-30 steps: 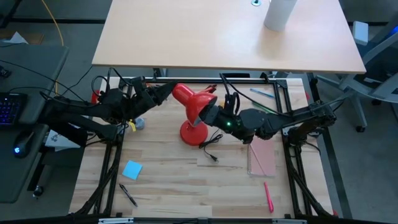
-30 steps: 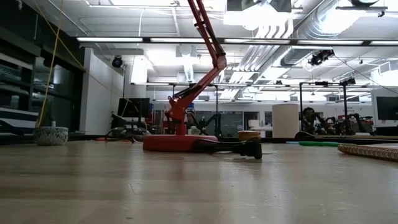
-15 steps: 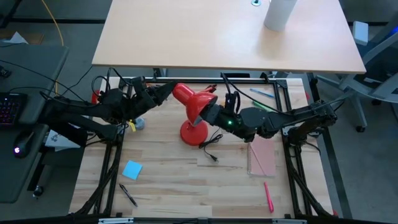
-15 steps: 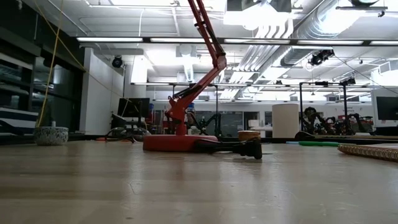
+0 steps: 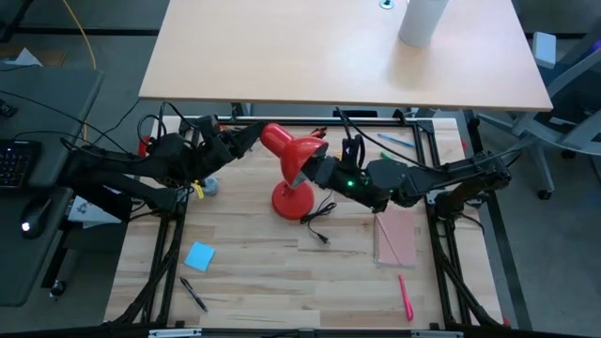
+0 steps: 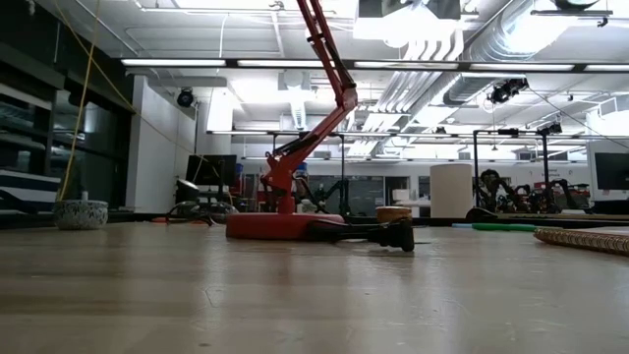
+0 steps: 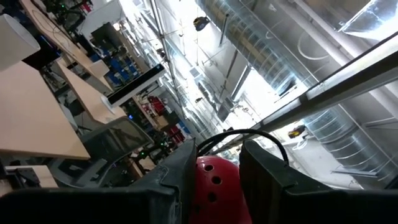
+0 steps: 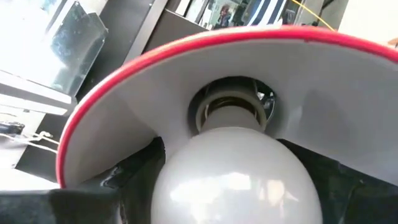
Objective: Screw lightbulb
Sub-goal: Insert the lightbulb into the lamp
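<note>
My right pincer [image 8: 233, 205] is clamped on the bulb [image 8: 233, 180], fingers [image 8: 134, 171] on both sides of the glass. The bulb sits inside the red shade [image 8: 155, 81] with its base at the socket [image 8: 233, 107]. I can't tell how far the threads have engaged.

My left pincer [image 7: 214, 180] straddles the back of the shade [image 7: 214, 186] near the cord. Its fingers [image 7: 180, 180] stand a little apart on either side, and I can't tell whether they actually pinch it.

Risks as I judge them:
- Cross-threading. If the bulb axis is tilted against the socket, turning will jam it. The base looks roughly centred in the wrist view, but that isn't certain.
- Shade swings. The lamp [image 5: 291, 164] is on jointed arms, so if the left hold is loose, my twist turns the head instead of the thread.
- Slip on smooth glass. Regrasping between turns could let the bulb drop out if only a thread or two has caught.
- Squeezing too hard could crack it.
- Base [image 5: 293, 200] could skid on the counter [image 5: 254, 272] under side load, and the cord [image 5: 317, 230] could snag.
</note>
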### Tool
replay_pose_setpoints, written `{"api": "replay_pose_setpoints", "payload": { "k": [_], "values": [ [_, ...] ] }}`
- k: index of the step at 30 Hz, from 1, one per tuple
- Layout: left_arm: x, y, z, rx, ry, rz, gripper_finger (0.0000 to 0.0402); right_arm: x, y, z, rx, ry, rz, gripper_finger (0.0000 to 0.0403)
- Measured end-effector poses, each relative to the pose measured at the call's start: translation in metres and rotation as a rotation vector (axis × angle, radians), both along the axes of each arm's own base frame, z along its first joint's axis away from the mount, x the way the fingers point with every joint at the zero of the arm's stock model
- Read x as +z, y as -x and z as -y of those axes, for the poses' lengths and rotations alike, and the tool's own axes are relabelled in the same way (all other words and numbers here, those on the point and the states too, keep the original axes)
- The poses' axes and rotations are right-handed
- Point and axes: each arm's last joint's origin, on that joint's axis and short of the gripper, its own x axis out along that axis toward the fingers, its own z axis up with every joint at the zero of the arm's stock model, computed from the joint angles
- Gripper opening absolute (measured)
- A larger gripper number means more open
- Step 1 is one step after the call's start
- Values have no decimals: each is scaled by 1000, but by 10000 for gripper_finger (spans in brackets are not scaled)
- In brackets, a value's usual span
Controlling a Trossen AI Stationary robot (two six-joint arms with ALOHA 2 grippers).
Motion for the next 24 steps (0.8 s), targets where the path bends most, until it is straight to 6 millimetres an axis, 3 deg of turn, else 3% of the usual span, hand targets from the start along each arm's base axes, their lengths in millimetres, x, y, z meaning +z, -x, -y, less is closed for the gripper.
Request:
{"api": "replay_pose_setpoints", "payload": {
  "k": [18, 24],
  "values": [
    [1, 1, 0, 18, -34, -11, 106, -4, -1, -2, 67, 115, -83, 291],
    [3, 3, -3, 43, -58, -18, 106, -5, 10, 2, 71, 23, -134, 291]
  ]
}}
